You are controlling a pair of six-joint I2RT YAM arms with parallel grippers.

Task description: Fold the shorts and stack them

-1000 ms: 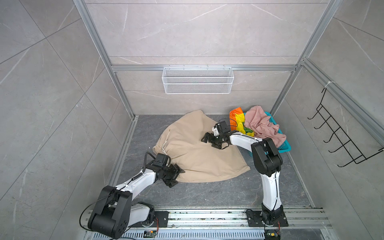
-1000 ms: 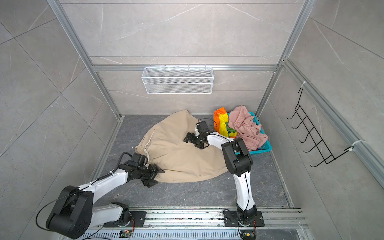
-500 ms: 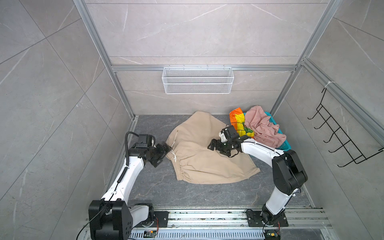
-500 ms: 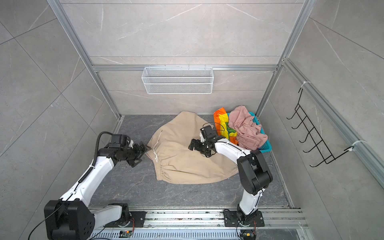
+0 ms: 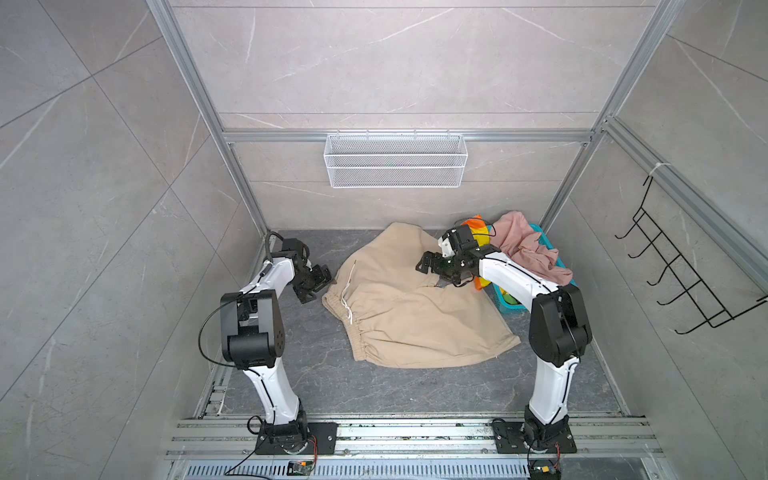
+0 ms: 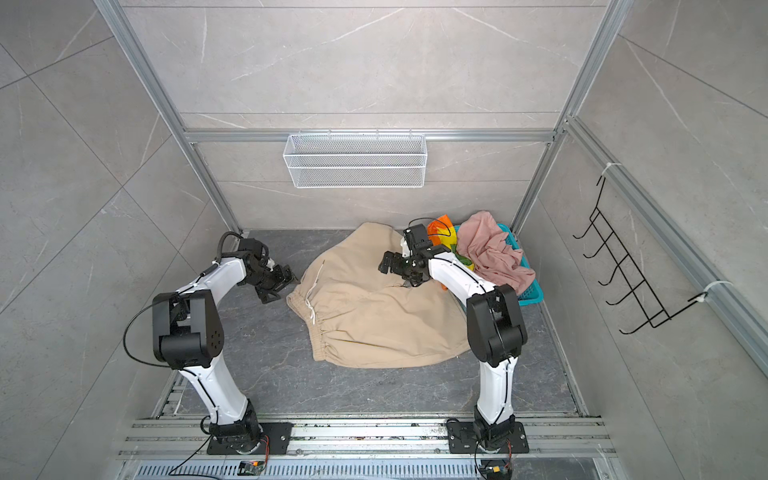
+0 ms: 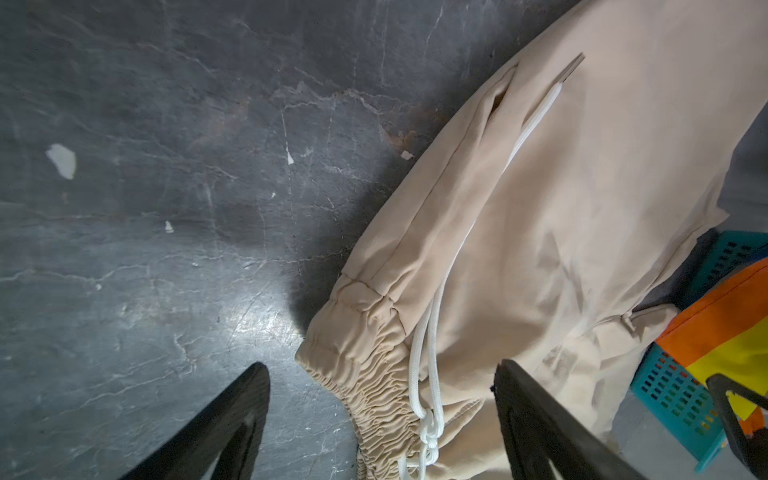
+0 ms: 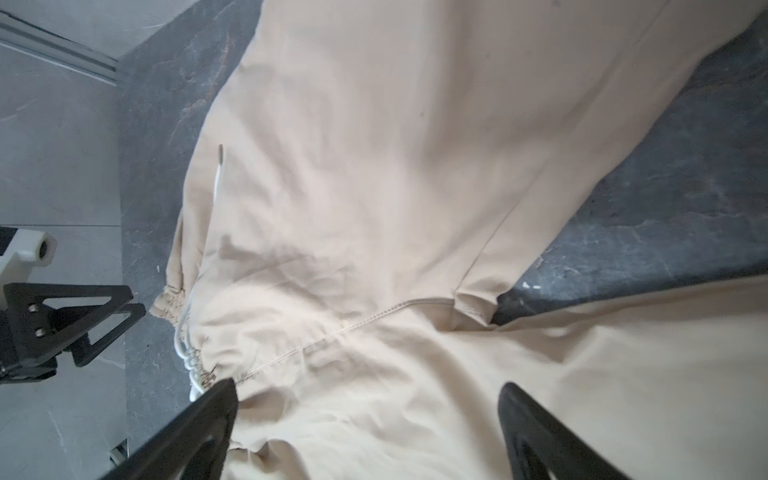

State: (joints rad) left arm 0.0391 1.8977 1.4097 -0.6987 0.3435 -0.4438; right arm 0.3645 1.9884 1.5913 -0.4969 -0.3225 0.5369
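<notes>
On the grey worktop (image 5: 316,374) the beige shorts (image 5: 415,320) lie spread, unfolded, both arms empty with jaws apart, left end effector (image 5: 322,286) beside the waistband (image 5: 345,309), right end effector (image 5: 424,266) over their middle, so the first fold likely needs both pinching cloth.

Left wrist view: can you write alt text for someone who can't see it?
Beige shorts with a gathered waistband and white drawstring lie on a dark stone floor, the waistband's end seen between two open black jaws. Beside them, a teal basket holds orange-and-yellow fabric.
</notes>
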